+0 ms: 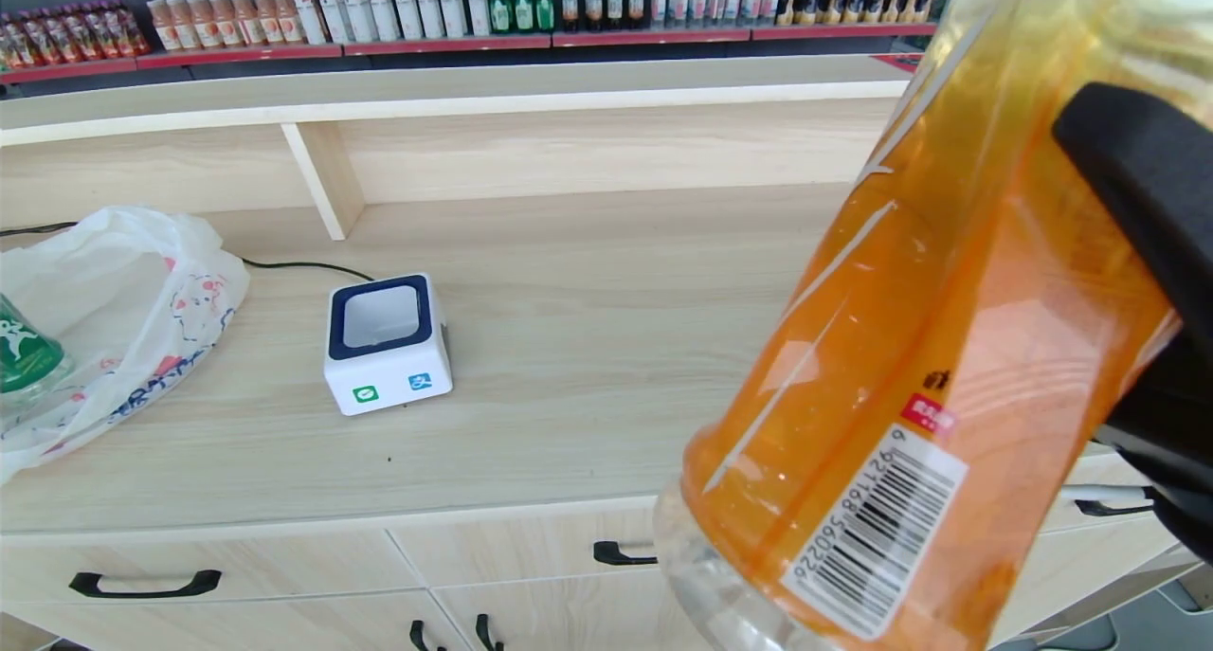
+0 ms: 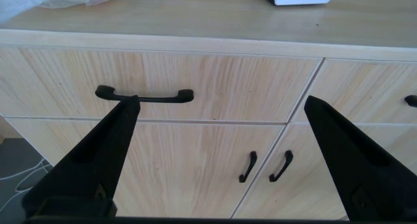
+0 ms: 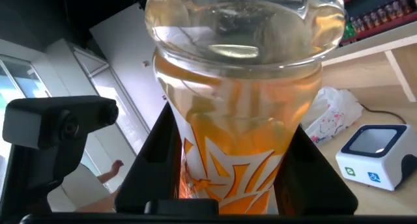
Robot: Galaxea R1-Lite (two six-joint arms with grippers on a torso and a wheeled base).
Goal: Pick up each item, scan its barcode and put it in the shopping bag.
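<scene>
White thin plastic shopping bag (image 1: pixel 133 291) with red and blue print lies crumpled and open at the left end of the pale wood-grain counter (image 1: pixel 588 367). A green-labelled item (image 1: pixel 24 352) sits inside it at the far left edge. A thin black cable (image 1: pixel 303 266) runs along the counter from behind the bag toward the small white box scanner (image 1: pixel 384 343) with its dark blue framed window, which stands just right of the bag, apart from it, window facing up.

Below the counter top, the left pincer (image 2: pixel 221 159) hangs in front of the drawer fronts, near a black drawer handle (image 2: pixel 144 94), its two black jaws spread wide with nothing between them.

On the right, close to the head camera and well apart from the scanner, the clear plastic bottle of orange drink (image 1: pixel 948 329) is held tilted in the air, its clear base lowest and nearest. A white barcode label (image 1: pixel 877 528) near that base faces the head camera. The right pincer (image 3: pixel 234 178) is clamped on the bottle's body, one black jaw pressed against each side.

Behind the counter, a red-edged shelf (image 1: pixel 455 43) carries a long row of bottles.
</scene>
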